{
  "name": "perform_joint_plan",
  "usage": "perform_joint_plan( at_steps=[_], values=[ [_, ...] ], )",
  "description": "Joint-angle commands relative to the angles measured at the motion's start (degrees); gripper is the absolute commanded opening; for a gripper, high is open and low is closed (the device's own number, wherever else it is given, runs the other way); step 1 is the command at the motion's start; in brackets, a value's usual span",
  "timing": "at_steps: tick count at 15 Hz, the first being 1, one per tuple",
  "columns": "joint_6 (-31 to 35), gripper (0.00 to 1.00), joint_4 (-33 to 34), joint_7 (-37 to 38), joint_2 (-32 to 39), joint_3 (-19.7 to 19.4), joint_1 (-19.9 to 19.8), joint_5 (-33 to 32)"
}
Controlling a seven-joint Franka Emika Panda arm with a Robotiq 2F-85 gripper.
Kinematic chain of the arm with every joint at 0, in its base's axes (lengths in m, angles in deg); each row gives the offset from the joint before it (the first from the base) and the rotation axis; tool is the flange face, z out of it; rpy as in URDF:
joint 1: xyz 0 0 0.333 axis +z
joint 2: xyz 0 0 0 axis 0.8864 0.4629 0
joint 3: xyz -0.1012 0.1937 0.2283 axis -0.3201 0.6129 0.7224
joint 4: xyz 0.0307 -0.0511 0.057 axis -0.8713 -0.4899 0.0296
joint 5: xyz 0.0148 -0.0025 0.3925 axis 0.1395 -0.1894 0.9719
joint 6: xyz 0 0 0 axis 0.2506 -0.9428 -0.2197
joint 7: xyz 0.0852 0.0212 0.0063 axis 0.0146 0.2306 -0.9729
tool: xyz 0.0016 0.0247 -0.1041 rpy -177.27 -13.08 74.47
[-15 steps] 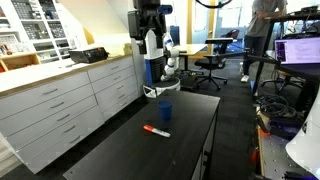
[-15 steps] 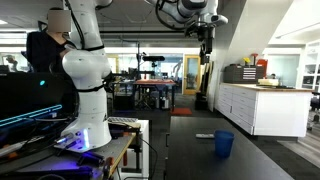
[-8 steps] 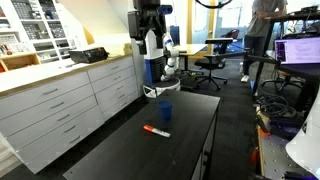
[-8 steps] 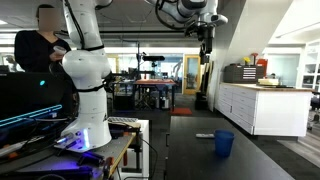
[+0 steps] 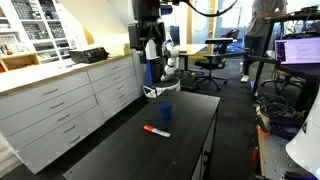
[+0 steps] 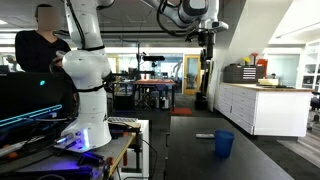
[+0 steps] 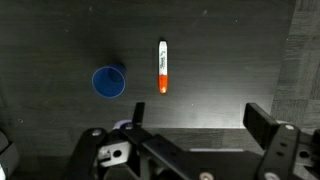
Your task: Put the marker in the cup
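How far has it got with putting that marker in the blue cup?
Nothing looks done yet: the marker lies flat on the dark table, beside the cup and apart from it. Nothing is in hand; the jaws hang open and empty high above both. Everything is left: descend, grip the marker, drop it in the cup.

White drawer cabinets point(image 5: 60, 105) line an office of desks and chairs point(image 5: 212, 62).
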Motion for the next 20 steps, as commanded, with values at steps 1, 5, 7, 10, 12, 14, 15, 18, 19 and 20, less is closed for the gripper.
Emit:
perform_joint_plan(
  at_steps=[1,5,7,10,12,14,15,18,19,20],
  values=[
    [3.46,1.0,-1.34,-0.59,0.85,0.17,-0.47,0.66],
    [5.97,1.0,-1.78,-0.32,2.98,0.18,-0.38,0.58],
    [7.13,1.0,-1.8,-0.19,4.24,0.19,-0.32,0.49],
    [8.93,1.0,-1.65,-0.25,6.22,0.17,-0.19,0.51],
    [10.18,1.0,-1.5,0.06,7.5,0.17,-0.1,0.25],
    [11.29,1.0,-1.41,0.09,8.65,0.16,0.02,0.39],
    [11.92,1.0,-1.42,0.11,9.21,0.16,0.07,0.32],
    [14.01,1.0,-1.73,-0.27,10.71,0.11,0.2,0.35],
    [14.95,1.0,-1.93,-0.48,11.29,0.08,0.23,0.38],
    [15.8,1.0,-2.07,-0.59,11.87,0.04,0.23,0.32]
  ],
)
